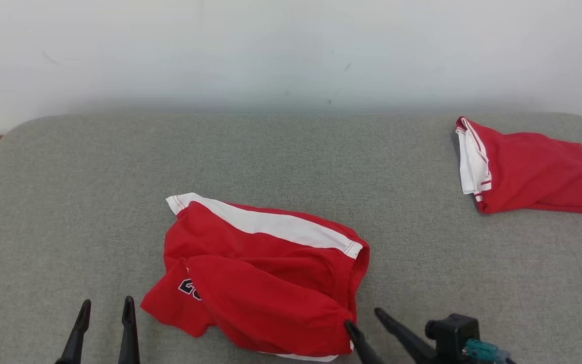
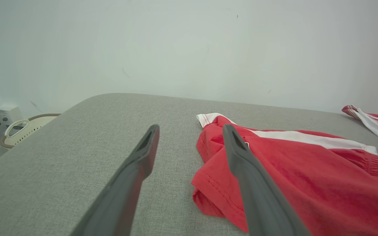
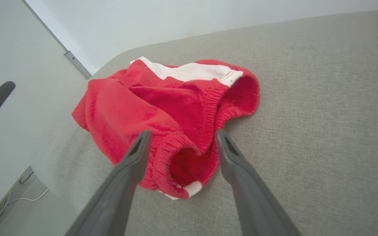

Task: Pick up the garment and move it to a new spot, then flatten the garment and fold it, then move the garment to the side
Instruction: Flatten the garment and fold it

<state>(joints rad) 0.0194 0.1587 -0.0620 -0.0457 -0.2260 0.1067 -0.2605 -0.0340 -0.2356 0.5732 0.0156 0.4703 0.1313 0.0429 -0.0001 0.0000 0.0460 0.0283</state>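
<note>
Shorts: I see the red shorts (image 1: 265, 273) lying crumpled on the near middle of the grey table (image 1: 68, 202), between my two claws and a little closer to the right one.
Stripe: a white band (image 1: 271, 225) runs along the far edge of the shorts, from the left corner to the waist end on the right.
Lettering: dark letters (image 1: 190, 288) show on the near left leg, half hidden under a fold, and I cannot read them.
Waistband: in the right wrist view the gathered elastic waistband (image 3: 208, 108) gapes toward me.
Left claw: my left claw (image 1: 107, 302) sits low at the near left, fingers spread and empty, just left of the leg hem; in its wrist view its right finger (image 2: 241, 157) crosses in front of the red cloth.
Right claw: my right claw (image 1: 363, 317) is at the near right corner of the shorts, fingers parted with nothing clamped; they stand on either side of the elastic opening, and I cannot tell whether a finger touches the cloth.
Second garment: a folded red and white piece (image 1: 528, 172) lies at the far right of the table, well apart from the shorts.
Wall: a plain pale wall (image 1: 271, 50) stands behind the table.
Basket: a pale basket (image 2: 25, 129) sits off the table's left end.
</note>
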